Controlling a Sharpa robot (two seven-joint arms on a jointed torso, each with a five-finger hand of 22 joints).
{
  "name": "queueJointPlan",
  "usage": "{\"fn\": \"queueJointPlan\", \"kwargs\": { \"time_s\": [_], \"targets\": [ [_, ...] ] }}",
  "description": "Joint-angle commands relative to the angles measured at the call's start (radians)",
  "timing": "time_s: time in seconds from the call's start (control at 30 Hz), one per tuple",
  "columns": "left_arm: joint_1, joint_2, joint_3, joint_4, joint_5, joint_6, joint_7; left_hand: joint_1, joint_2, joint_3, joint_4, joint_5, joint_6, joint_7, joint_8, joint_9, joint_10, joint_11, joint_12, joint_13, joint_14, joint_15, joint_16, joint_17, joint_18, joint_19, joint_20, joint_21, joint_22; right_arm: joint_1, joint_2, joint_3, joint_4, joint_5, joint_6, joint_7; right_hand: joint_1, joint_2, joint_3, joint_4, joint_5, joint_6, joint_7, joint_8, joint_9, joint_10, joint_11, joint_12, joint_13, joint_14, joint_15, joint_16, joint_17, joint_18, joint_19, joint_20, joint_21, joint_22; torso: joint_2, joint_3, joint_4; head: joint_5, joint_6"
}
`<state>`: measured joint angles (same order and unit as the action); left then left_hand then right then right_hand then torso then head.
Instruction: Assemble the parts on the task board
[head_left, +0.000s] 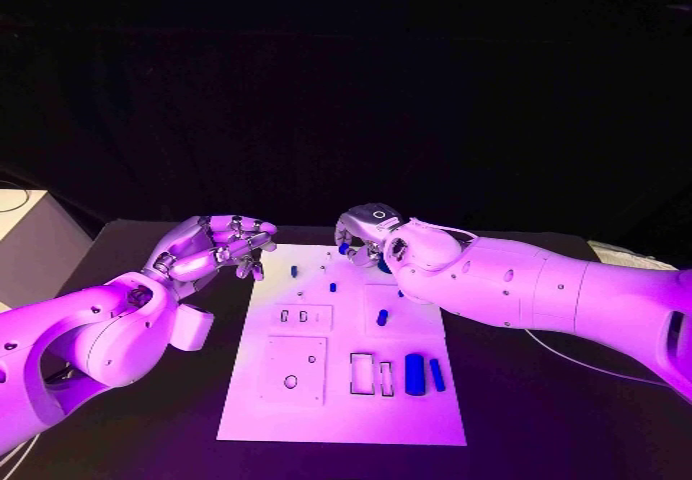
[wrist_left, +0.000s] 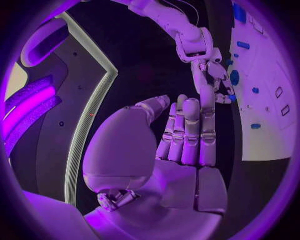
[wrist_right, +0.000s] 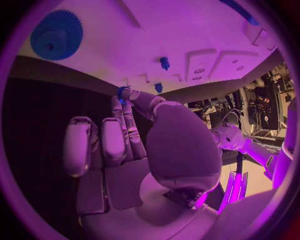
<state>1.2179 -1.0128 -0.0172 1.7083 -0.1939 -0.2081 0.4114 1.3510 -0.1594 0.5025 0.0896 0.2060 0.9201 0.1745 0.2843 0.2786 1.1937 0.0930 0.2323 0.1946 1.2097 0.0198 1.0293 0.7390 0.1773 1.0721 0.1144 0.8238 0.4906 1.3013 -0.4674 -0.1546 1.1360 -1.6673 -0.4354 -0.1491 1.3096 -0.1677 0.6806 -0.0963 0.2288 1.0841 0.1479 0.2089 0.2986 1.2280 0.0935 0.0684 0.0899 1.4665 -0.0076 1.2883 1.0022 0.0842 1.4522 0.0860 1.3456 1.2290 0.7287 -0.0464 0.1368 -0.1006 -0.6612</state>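
The white task board (head_left: 339, 415) lies in the middle of the black table. My right hand (head_left: 369, 236) hovers over the board's far edge and pinches a small blue part (wrist_right: 122, 92) between thumb and fingertip. A blue gear (wrist_right: 56, 35) sits on the board just by that hand, also seen as the gear (wrist_left: 234, 77). My left hand (head_left: 219, 246) is at the board's far left corner, off the plate, holding nothing; its fingers (wrist_left: 190, 130) lie side by side with the thumb apart. Two blue bars (head_left: 415, 373) lie near the board's right edge, and small blue pegs (head_left: 382, 318) stand further up.
The board has several rectangular slots (head_left: 362, 372) and a square plate with a hole (head_left: 293, 370). A white cabinet (head_left: 26, 245) stands off the table's left side. A cable (head_left: 577, 362) runs over the table on the right.
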Motion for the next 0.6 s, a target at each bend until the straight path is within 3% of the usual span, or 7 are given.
{"fn": "queueJointPlan", "kwargs": {
  "time_s": [0.03,0.6],
  "targets": [
    [0.001,0.003,0.001,0.004,0.004,0.019,0.005,-0.007,0.004,0.004,-0.002,-0.003,-0.006,0.003,0.002,0.001,-0.005,0.001,0.005,0.001,0.003,0.001,0.004,0.000,0.005,-0.009,0.000,0.004,0.001,-0.001,0.019,0.001,-0.020,-0.020,-0.027,-0.032,-0.008,-0.002,-0.002,0.002,-0.004,0.004,-0.003,0.004,0.002,0.030,-0.021,-0.003,0.021,0.005,-0.006,0.005,-0.001,-0.018,0.004,0.000,0.006,0.003,0.002,-0.0013,0.0030,-0.002,-0.001],
    [0.006,0.003,0.002,0.015,-0.001,0.020,0.003,-0.007,0.004,0.004,-0.002,-0.003,-0.006,0.003,0.002,0.001,-0.005,0.001,0.005,0.001,0.003,0.001,0.004,0.000,0.005,-0.009,0.000,0.004,0.001,-0.022,0.075,0.001,-0.076,-0.006,-0.019,-0.039,-0.017,-0.004,-0.006,0.007,-0.015,0.002,-0.004,0.006,0.008,0.028,-0.021,-0.004,0.022,0.004,-0.006,0.005,-0.004,-0.018,0.004,0.000,0.008,0.006,0.011,-0.0096,0.0221,-0.004,0.001]
  ]
}}
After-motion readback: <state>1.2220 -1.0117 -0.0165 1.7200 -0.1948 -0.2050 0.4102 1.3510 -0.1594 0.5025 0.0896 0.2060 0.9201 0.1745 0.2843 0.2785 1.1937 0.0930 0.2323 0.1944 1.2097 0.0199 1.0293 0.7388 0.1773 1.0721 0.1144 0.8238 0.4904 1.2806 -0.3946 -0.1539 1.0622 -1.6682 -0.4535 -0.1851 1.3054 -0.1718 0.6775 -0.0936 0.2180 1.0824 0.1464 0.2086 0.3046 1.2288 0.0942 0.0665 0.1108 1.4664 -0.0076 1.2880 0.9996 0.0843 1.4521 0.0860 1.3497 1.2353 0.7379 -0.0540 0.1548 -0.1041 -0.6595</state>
